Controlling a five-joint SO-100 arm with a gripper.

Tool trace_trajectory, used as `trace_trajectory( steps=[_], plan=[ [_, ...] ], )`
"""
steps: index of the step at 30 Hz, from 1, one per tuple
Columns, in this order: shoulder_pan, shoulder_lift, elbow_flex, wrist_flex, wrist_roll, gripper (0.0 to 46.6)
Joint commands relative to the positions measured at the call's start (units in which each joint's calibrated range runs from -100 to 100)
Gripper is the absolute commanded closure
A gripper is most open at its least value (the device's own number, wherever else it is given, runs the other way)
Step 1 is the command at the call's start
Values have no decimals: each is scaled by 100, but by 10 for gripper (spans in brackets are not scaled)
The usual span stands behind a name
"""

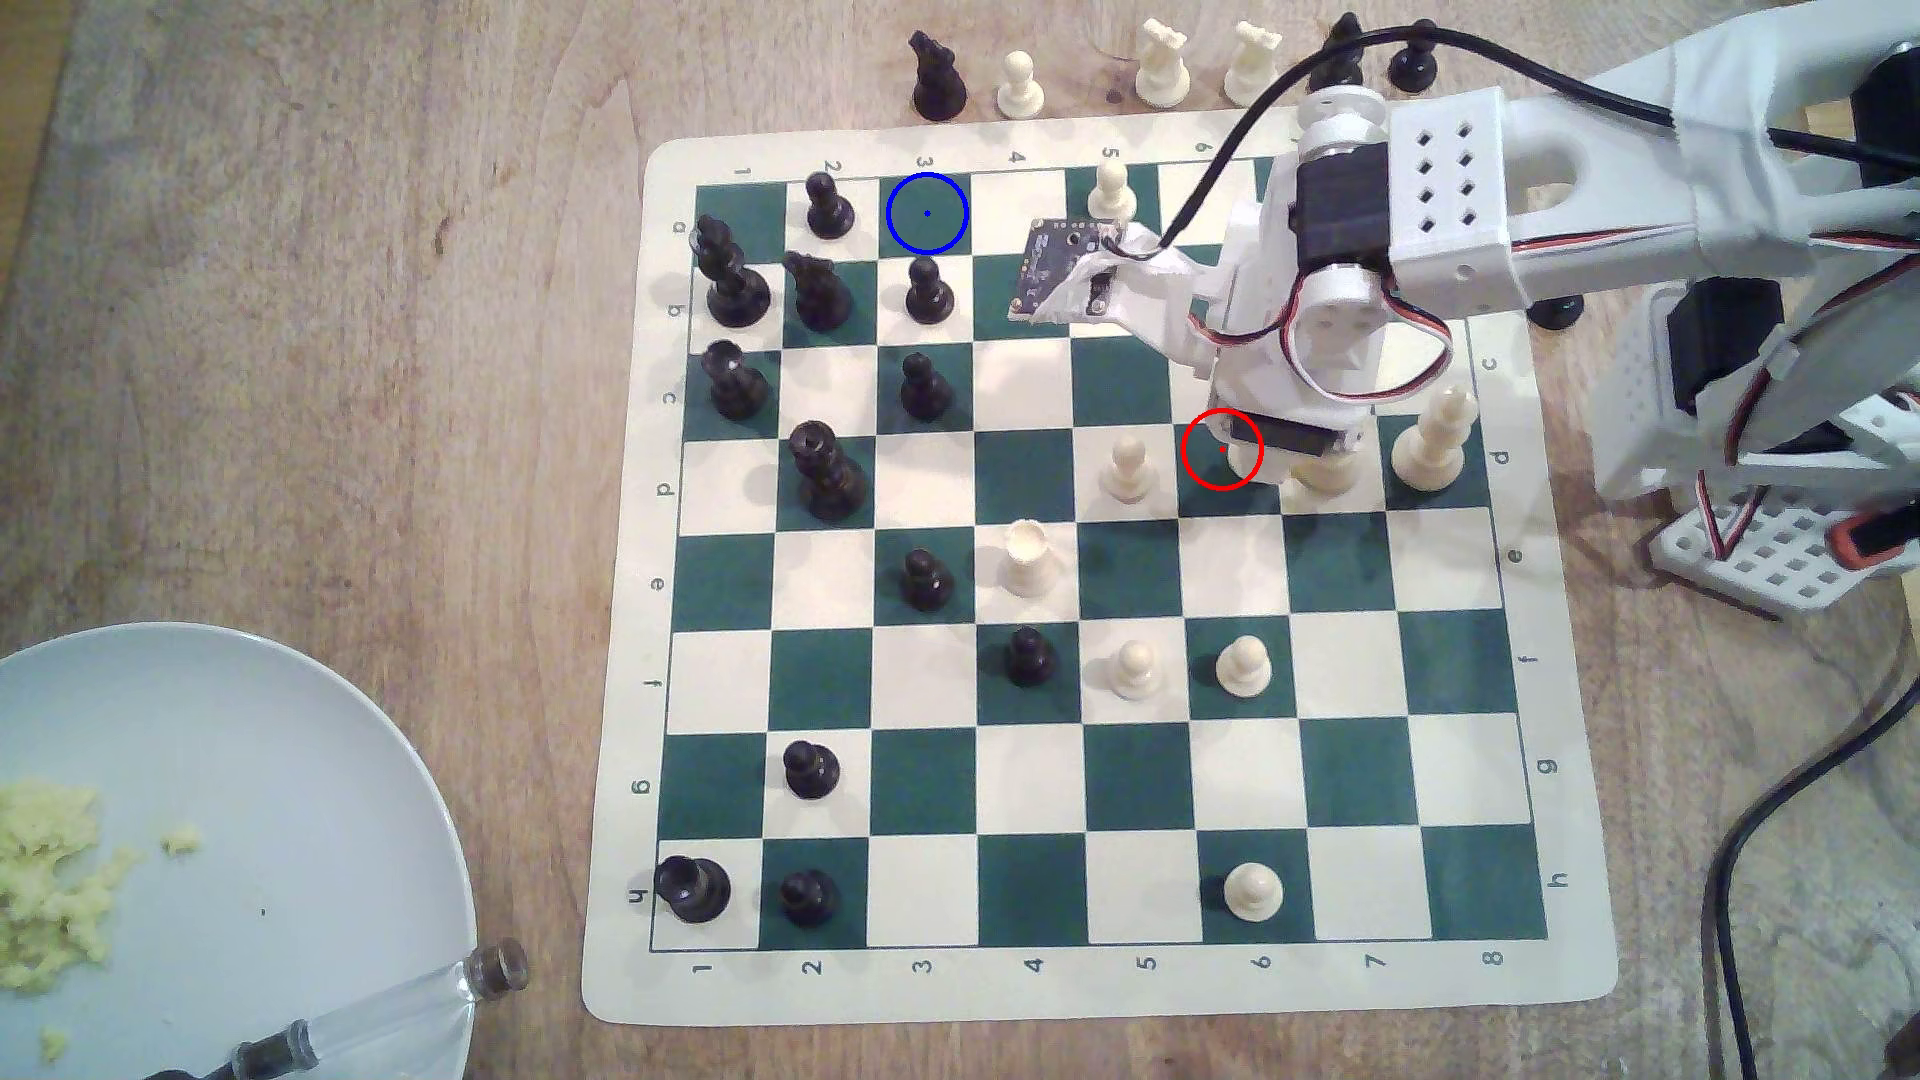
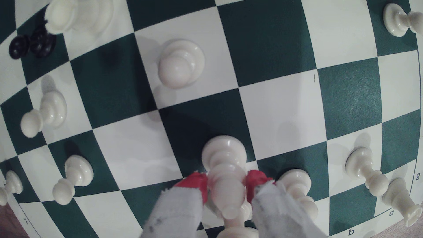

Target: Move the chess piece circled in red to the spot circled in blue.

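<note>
The gripper (image 2: 226, 184) clenches the chess piece (image 2: 225, 169) (red-tipped fingers (image 2: 196, 183) either side), well apart from the spot (image 1: 927, 213).

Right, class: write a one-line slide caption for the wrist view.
Red-tipped pincer closed around the cream chess piece on a dark green square.

A wooden table (image 1: 312, 343) filled the exterior view, its grain pale brown with darker knots and streaks toward the upper left of the frame. A cream-edged chess mat (image 1: 1101, 987) lay flat on it, right of centre. At the lower left corner sat a pale blue plate (image 1: 270, 789) holding yellowish crumbs (image 1: 52, 883), with a clear tube (image 1: 384, 1023) resting across its rim. Black cables (image 1: 1735, 935) trailed over the wood at the lower right. The light was soft and even, casting faint shadows.
</note>
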Motion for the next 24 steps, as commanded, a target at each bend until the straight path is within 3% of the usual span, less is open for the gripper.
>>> trace_trajectory(
  steps=[1, 11, 16, 24],
  plan=[
    [-13, -96, -271, 133, 34, 443],
    [449, 235, -3435, 1885, 78, 451],
    [738, 1151, -5031, 2336, 103, 452],
    [1215, 3690, -8766, 3155, 117, 452]
  ],
)
